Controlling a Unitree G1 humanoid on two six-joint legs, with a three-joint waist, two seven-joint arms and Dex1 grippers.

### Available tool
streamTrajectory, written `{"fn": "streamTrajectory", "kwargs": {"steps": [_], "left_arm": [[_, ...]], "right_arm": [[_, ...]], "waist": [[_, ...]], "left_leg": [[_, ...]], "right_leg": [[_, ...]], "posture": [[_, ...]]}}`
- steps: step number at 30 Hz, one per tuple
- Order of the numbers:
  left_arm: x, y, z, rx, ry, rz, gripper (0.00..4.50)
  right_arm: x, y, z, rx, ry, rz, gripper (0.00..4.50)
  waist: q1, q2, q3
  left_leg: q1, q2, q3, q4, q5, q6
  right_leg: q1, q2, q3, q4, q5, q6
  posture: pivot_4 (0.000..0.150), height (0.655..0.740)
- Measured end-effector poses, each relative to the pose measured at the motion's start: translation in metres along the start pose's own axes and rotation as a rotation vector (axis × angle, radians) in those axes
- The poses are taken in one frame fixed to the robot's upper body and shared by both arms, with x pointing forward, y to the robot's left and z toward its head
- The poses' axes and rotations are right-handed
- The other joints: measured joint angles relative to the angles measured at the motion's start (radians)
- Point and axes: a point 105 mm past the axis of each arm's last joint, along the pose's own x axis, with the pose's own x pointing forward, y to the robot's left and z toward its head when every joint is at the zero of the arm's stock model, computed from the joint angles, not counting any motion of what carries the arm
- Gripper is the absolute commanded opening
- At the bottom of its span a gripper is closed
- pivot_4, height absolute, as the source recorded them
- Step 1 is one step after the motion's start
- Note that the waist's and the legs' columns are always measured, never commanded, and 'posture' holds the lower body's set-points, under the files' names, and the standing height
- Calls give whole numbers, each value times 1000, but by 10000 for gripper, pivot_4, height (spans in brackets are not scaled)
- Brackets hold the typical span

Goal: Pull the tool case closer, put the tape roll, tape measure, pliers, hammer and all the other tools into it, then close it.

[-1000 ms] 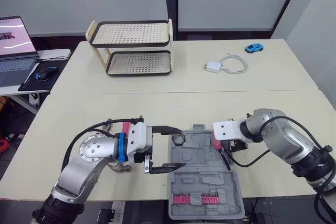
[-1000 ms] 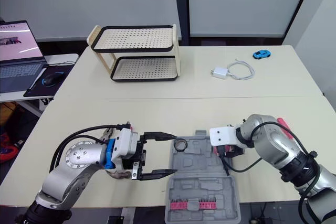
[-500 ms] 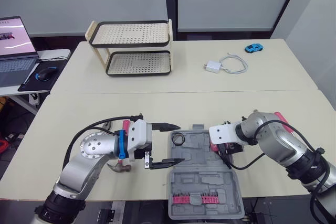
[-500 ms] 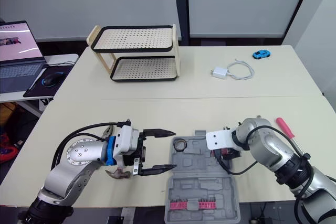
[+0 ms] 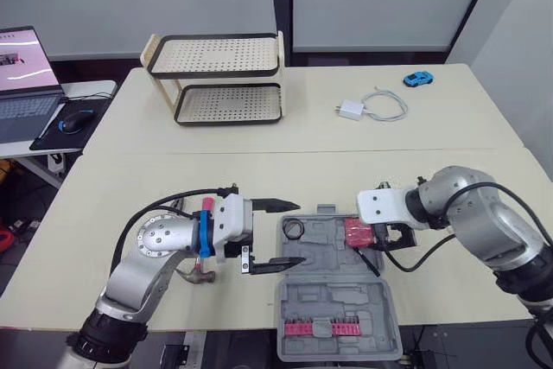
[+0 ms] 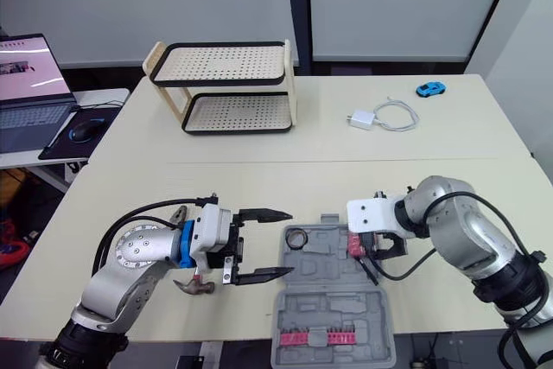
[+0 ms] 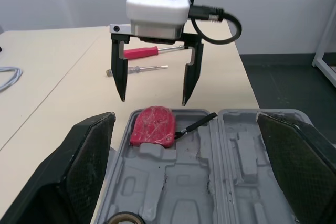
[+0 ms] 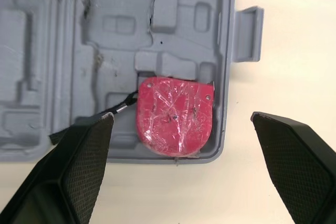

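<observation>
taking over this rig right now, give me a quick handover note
Left gripper: open, empty, hovering over the left side of the tool case, by the tape roll.
Right gripper: open, empty, just above the tape measure, not touching it.
Done: case lies open near the front edge of the table; tape roll and tape measure are in it.
Left: hammer on the table left of the case; red-handled screwdriver and thinner screwdriver on the table to its right. Then close the case.

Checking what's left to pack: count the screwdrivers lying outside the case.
2. A red-handled screwdriver lies on the table beyond the right gripper; a thinner screwdriver lies beside it, nearer the case. Others may be hidden.
</observation>
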Motion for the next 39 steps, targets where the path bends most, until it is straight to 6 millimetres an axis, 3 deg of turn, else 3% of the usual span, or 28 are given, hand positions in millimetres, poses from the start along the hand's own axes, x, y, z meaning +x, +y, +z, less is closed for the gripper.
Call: {"fn": "streamTrajectory", "kwargs": {"steps": [2,5,10,25,30,39], "left_arm": [[1,1,-1,-4,-2,-3,45000],[4,1,-1,-10,-12,-7,45000],[5,-1,-2,-13,-9,-24,45000],[7,1,-2,9,-8,-33,45000],[7,1,-1,13,-8,-34,45000],[6,1,-2,14,-4,-37,45000]], "right_arm": [[-1,1,1,50,-80,-20,43196],[0,6,-7,92,-151,-55,36281],[5,8,-7,129,-240,-127,17723],[24,13,-12,166,-358,-269,17723],[31,10,-17,189,-371,-292,6024],[35,11,-21,189,-372,-298,6024]], "waist": [[0,0,0],[1,0,0],[-4,0,0],[-3,0,0],[-3,0,0],[-3,0,0]], "left_leg": [[0,0,0,0,0,0],[0,0,0,0,0,0],[1,0,1,0,0,0],[1,0,0,0,0,0],[1,0,0,0,0,0],[1,0,0,0,0,0]], "right_leg": [[0,0,0,0,0,0],[0,0,0,0,0,0],[0,0,1,1,0,0],[1,0,0,1,0,0],[1,0,0,1,0,0],[1,0,0,1,0,0]], "posture": [[1500,7400],[1500,7400],[1500,7400],[1500,7400],[1500,7400],[1500,7400]]}}
